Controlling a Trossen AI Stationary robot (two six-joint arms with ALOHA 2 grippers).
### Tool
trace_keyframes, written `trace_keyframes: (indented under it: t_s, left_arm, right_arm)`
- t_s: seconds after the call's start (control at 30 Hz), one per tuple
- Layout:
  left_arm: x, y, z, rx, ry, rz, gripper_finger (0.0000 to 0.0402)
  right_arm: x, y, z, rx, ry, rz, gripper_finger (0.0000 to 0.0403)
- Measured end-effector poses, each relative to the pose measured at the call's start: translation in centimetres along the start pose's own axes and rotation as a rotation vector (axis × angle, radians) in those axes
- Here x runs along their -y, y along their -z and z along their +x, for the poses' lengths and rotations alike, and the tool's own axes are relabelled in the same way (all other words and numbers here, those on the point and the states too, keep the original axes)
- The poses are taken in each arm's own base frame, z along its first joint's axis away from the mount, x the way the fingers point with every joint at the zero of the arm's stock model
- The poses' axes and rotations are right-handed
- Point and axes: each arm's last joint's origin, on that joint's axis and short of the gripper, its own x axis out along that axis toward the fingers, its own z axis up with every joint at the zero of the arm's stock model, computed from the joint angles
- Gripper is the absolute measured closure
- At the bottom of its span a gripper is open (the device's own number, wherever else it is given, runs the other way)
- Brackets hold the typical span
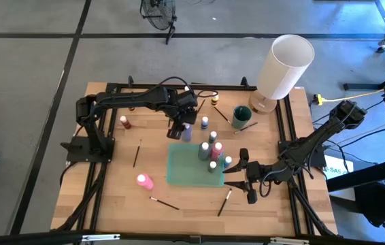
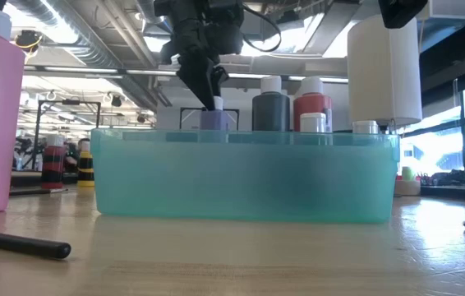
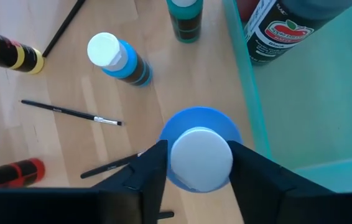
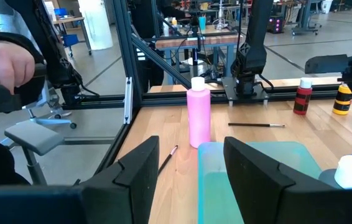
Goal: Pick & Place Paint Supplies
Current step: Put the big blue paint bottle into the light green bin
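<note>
Paint bottles (image 1: 211, 151) in teal tray (image 1: 182, 173) on wooden table (image 1: 111, 197), workshop behind

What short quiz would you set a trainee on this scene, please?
1. True or false: the pink bottle stands inside the teal tray.
2. What do the left gripper fingers close on? A) a brush B) the white cap of the purple bottle C) the green cup
3. Which gripper hangs open with nothing between its fingers?

Key: 1. False, it stands on the table outside the tray. 2. B. 3. The right gripper, by the tray's right side.
</note>
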Motion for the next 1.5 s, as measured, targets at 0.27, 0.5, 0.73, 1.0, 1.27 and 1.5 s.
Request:
trace_keyframes:
  t_s: [0.27, 0.5, 0.73, 1.0, 1.27, 1.5]
  left_arm:
    - [0.0, 0.1, 0.0, -0.006, 0.003, -0.013, 0.0284]
    - [0.1, 0.1, 0.0, -0.016, -0.001, -0.032, 0.0284]
    - [0.6, 0.2, -0.5, -0.072, -0.098, -0.032, 0.0284]
    - [2.1, 0.0, -3.5, -0.035, -0.204, -0.002, 0.0284]
    - [4.3, -0.3, -8.2, 0.003, -0.295, -0.006, 0.0284]
    - [7.9, -1.0, -13.6, 0.027, -0.235, -0.064, 0.0284]
  right_arm:
    - [0.0, 0.0, 0.0, 0.000, 0.001, 0.000, 0.0220]
    - [0.0, 0.0, 0.0, 0.000, 0.001, 0.000, 0.0220]
    - [0.0, 0.0, 0.0, 0.000, 0.001, 0.000, 0.0220]
    - [0.0, 0.0, 0.0, -0.004, 0.004, -0.002, 0.0220]
    - [0.1, 0.1, 0.0, -0.003, 0.016, -0.004, 0.0220]
    - [0.2, 0.0, 0.0, 0.010, 0.081, -0.005, 0.0220]
